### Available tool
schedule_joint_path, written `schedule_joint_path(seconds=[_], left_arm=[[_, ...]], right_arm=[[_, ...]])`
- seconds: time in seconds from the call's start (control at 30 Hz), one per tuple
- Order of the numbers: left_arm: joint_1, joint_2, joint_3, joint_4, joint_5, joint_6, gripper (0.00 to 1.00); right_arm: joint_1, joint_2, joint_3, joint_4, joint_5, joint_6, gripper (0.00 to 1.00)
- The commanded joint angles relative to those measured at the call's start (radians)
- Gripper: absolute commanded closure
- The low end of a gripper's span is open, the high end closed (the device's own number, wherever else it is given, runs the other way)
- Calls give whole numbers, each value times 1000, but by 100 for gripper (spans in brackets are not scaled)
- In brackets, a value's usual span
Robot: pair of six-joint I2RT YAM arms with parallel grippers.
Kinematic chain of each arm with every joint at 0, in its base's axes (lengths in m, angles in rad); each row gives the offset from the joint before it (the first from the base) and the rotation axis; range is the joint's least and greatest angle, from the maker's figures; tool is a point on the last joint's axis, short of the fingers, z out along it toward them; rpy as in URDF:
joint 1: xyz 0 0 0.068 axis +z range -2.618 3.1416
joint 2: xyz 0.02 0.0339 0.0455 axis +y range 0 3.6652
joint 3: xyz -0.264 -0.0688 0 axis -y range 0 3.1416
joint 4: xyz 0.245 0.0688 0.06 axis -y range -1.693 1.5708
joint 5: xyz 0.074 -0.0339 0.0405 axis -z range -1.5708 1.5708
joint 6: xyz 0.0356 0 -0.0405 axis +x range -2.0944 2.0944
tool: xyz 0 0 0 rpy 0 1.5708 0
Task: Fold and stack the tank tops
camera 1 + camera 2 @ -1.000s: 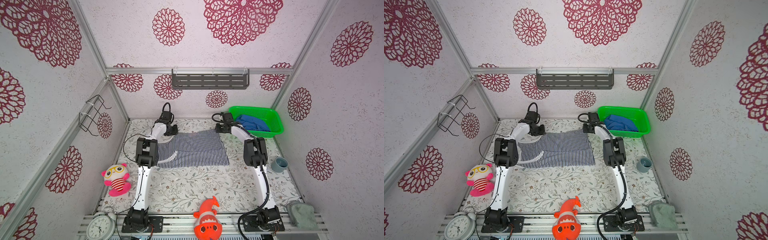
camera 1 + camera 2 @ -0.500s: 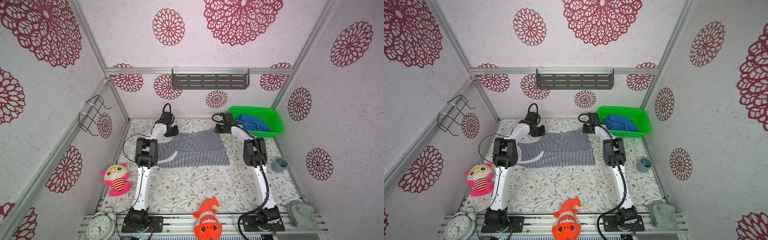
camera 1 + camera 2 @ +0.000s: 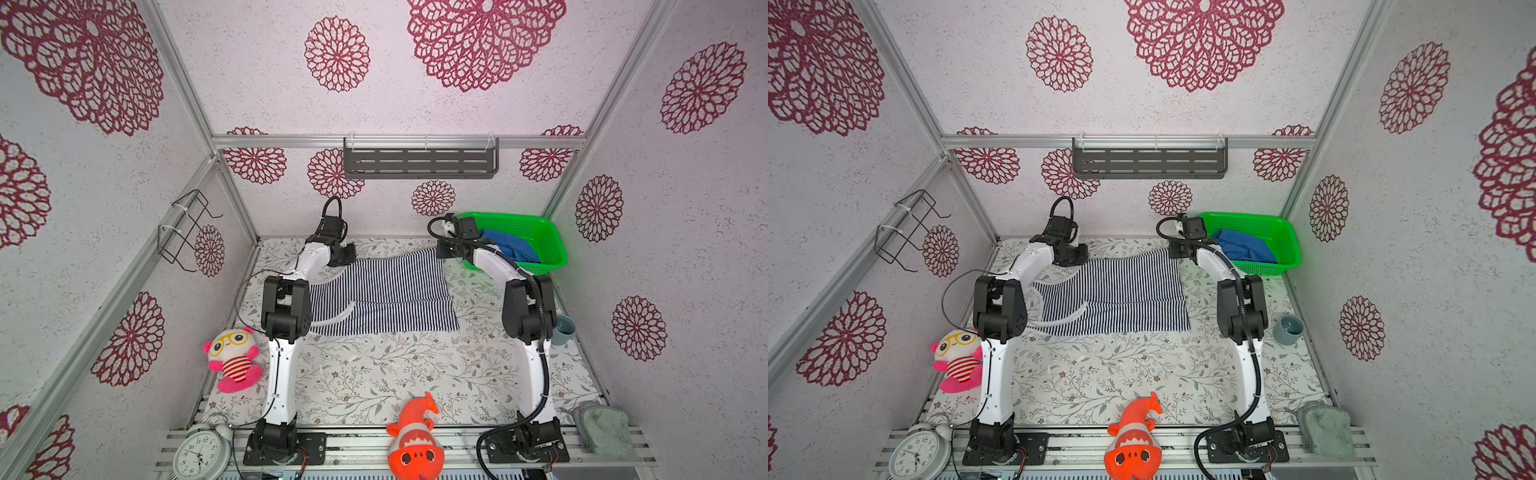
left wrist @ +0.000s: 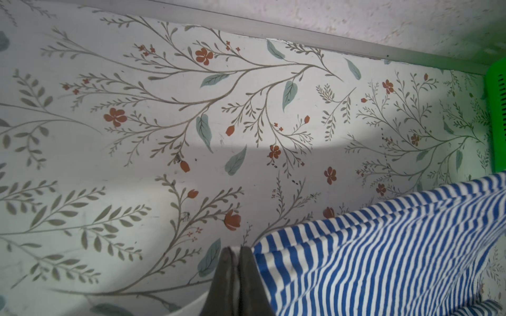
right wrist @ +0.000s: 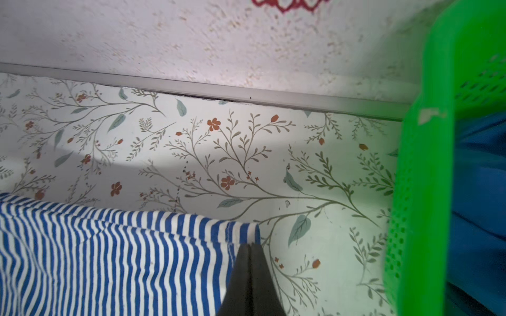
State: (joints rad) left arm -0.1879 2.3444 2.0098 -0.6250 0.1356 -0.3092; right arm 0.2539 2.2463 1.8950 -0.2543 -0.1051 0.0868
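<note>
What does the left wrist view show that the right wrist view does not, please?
Only the left wrist view: the left gripper shut on a corner of the striped tank top. Only the right wrist view: the right gripper shut on another corner, and the blue tank top lying in the green basket. Both: the striped tank top, the green basket, the floral table and the back wall.

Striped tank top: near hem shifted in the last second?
No. The striped tank top has its near hem where it was, judged against the green basket.
</note>
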Motion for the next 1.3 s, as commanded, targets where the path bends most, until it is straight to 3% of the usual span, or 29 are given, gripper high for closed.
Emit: schedule_joint_path(seconds=[0.0, 0.4, 0.63, 0.8, 0.87, 0.93, 1.0, 1.1, 1.27], left_arm=[[-17, -99, -109, 69, -31, 31, 100], [-114, -464, -720, 387, -196, -42, 100], [-167, -569, -925, 466, -315, -137, 100], [-173, -578, -986, 462, -347, -189, 100], [-173, -598, -992, 428, -371, -197, 84], [-173, -656, -999, 387, -393, -196, 60], [-174, -741, -1006, 349, -398, -178, 47], [-173, -817, -988, 274, -392, -162, 42], [-175, -742, -875, 173, -252, -222, 51]], right_arm=[[-5, -121, -131, 95, 22, -85, 100], [14, -436, -672, 287, -26, -52, 100], [52, -558, -868, 319, 26, 1, 100], [70, -602, -977, 348, 47, 41, 100], [70, -616, -999, 336, 49, 56, 100], [68, -634, -1007, 305, 81, 60, 99], [57, -654, -996, 268, 107, 57, 92], [48, -665, -954, 211, 127, 60, 74], [73, -643, -873, 153, 122, 141, 70]])
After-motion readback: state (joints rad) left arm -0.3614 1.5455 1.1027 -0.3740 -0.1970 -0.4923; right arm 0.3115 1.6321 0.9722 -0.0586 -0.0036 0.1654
